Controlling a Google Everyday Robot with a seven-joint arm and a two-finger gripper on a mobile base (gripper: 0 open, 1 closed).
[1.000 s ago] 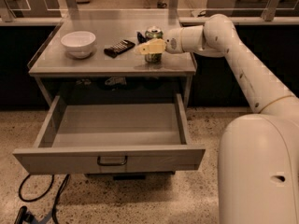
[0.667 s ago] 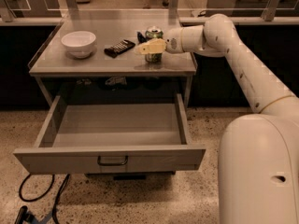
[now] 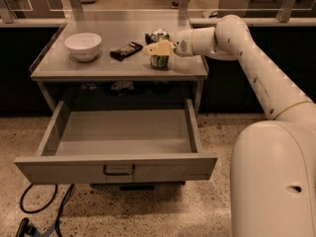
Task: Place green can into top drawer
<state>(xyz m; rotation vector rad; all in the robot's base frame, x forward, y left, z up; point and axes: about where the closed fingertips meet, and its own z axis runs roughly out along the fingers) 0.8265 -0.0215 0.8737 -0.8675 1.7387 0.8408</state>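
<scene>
Trailing across the speckled floor at the lower left of the frame, dark cables (image 3: pixel 30 215) lie below the drawer front. Above them, at the upper left of the grey table (image 3: pixel 59 71), sits a white bowl (image 3: pixel 83 45). Just right of it, and apart from it, lies a flat black object (image 3: pixel 126 50); I cannot tell what it is.

The top drawer (image 3: pixel 118 166) is pulled fully out across the middle of the frame, and its grey floor is bare. A small dark handle (image 3: pixel 119 170) sits at the centre of its front panel.

Right of centre on the table, the green can (image 3: pixel 159 60) stands upright near the front edge, its silver top showing. Its pale markings are too small to read as a brand or as words.

The gripper (image 3: pixel 157 44) is at the can, with a pale yellow part crossing the can's front. Whether it actually clamps the can I cannot tell.

The white arm (image 3: pixel 247 58) reaches in from the right, and the robot's body (image 3: pixel 276 181) fills the lower right corner.

Against the earlier views the gripper has begun closing and the can has shifted slightly left; the bowl and the drawer are where they were.
</scene>
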